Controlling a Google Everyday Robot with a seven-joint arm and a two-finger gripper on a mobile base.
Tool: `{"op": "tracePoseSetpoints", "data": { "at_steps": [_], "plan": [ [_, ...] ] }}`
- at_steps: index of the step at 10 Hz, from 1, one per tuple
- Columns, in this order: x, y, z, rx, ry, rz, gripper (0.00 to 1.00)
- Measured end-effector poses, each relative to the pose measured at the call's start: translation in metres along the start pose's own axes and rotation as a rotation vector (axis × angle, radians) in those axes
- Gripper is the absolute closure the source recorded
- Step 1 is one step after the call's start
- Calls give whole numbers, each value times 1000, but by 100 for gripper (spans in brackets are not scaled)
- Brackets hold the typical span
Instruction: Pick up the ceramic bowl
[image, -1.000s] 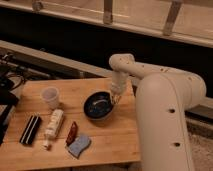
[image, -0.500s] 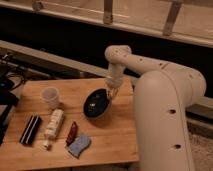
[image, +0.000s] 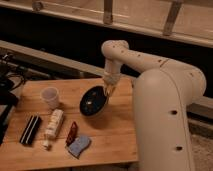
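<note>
The ceramic bowl (image: 93, 102) is a glossy black round bowl with pale glints inside. It is tilted, its open side turned toward the camera, over the middle of the wooden table (image: 112, 135). My gripper (image: 108, 91) comes down from the white arm (image: 150, 65) and is shut on the bowl's right rim, holding that side up. The bowl's lower left edge is close to the tabletop; I cannot tell whether it touches.
A small translucent white cup (image: 50, 96) stands left of the bowl. At the front left lie a black box (image: 30, 130), a white bottle (image: 53, 124), a red packet (image: 71, 133) and a blue cloth (image: 79, 146). My white body (image: 165, 125) fills the right side.
The bowl was already tilted a second ago. Since then the gripper, already closed on its right rim, has moved up and left, tipping the bowl up further.
</note>
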Motion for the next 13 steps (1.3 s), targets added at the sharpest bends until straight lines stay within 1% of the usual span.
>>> {"op": "tracePoseSetpoints", "data": {
  "at_steps": [3, 6, 9, 11, 13],
  "plan": [
    [3, 2, -2, -1, -6, -13, 97],
    [3, 12, -6, 0, -7, -31, 97],
    [6, 12, -9, 3, -9, -41, 97],
    [7, 18, -7, 5, -8, -55, 97],
    [7, 18, -8, 7, -9, -61, 97]
  ]
}}
